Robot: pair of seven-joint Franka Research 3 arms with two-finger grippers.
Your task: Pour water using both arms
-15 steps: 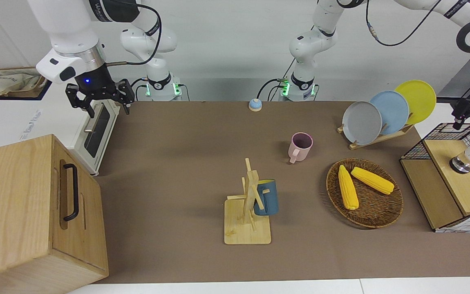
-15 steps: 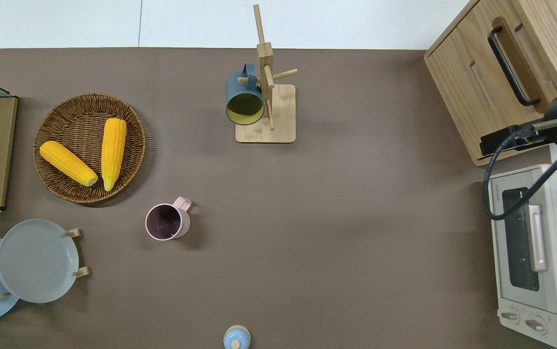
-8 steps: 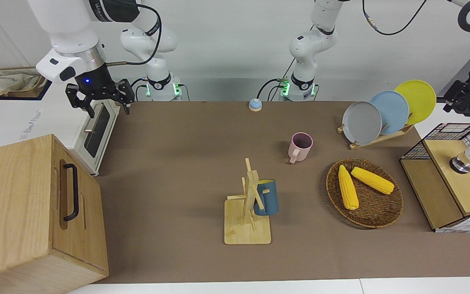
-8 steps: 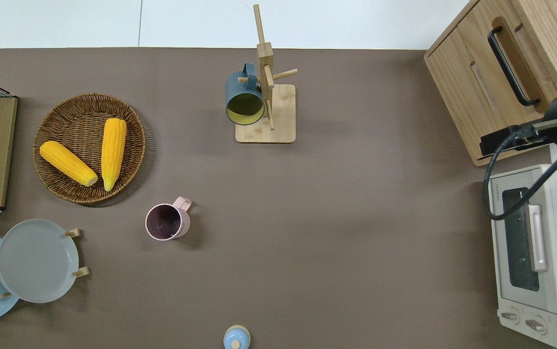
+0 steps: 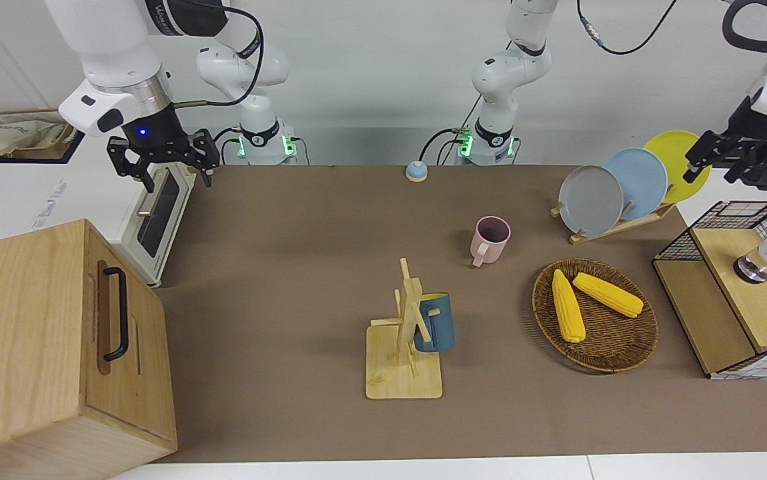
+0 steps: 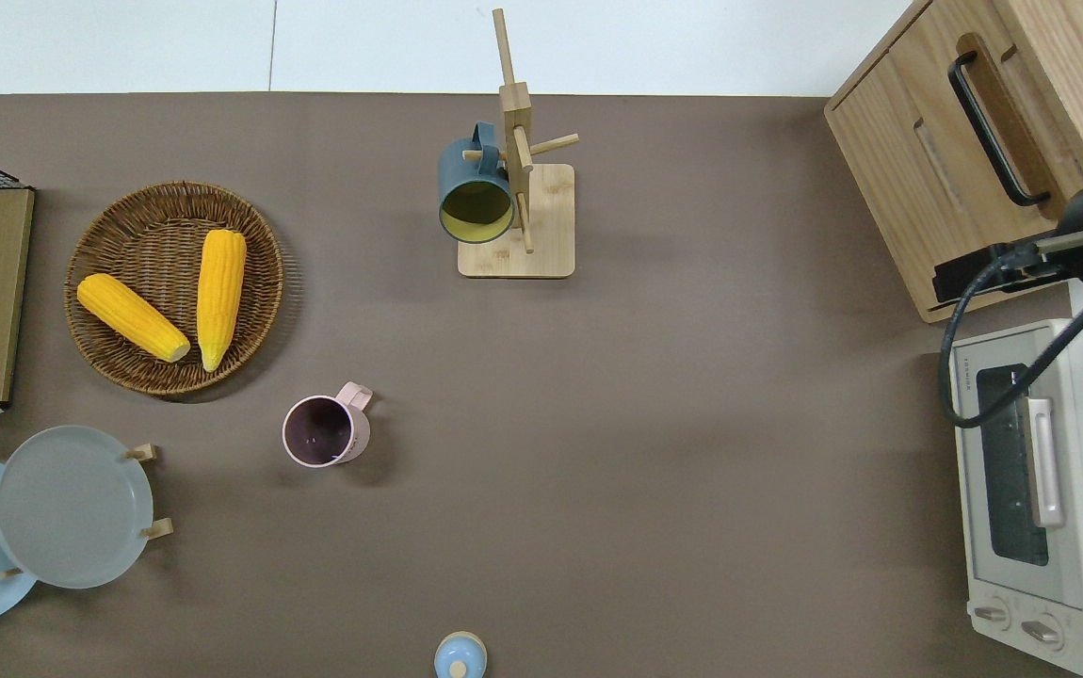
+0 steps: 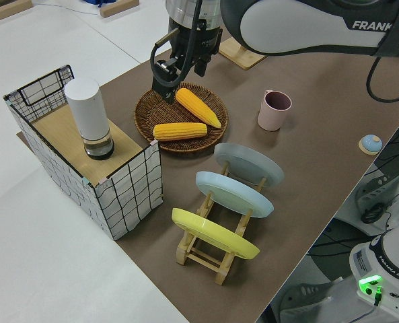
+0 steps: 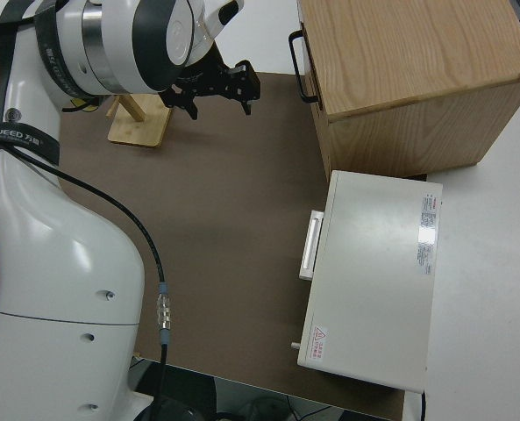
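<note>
left claw (image 5: 717, 162) risen, to one side of bottle (image 7: 89, 118)

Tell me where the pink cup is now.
The pink cup stands on the table, beside the corn basket and the plate rack, nearer the robots than the basket.

The front view is taken from across the table, facing the robots, with the whole mat (image 5: 303, 267) covered. The overhead view looks straight down on the same mat. The pink mug (image 5: 491, 240), basket (image 5: 630, 347) and mug rack (image 5: 402, 373) are shared by both. The left side view looks diagonally along the table past the plates (image 7: 233, 195). The right side view looks down past the oven (image 8: 373, 272).
</note>
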